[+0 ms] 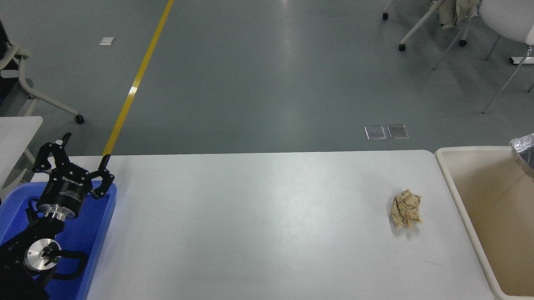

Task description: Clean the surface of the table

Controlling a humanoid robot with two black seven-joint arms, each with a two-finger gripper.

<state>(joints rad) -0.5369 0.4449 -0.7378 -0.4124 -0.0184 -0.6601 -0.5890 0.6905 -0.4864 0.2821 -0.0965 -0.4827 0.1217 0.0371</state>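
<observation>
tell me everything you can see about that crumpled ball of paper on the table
The crumpled paper ball is tan or light brown, with darker creases and what may be faint markings. It looks like thin paper, wadded into a loose, uneven lump. It rests alone on the white table surface, toward its right end, a little short of the beige bin beside the table. It casts a faint shadow below itself. Nothing but the table touches it, and no gripper is near it.
</observation>
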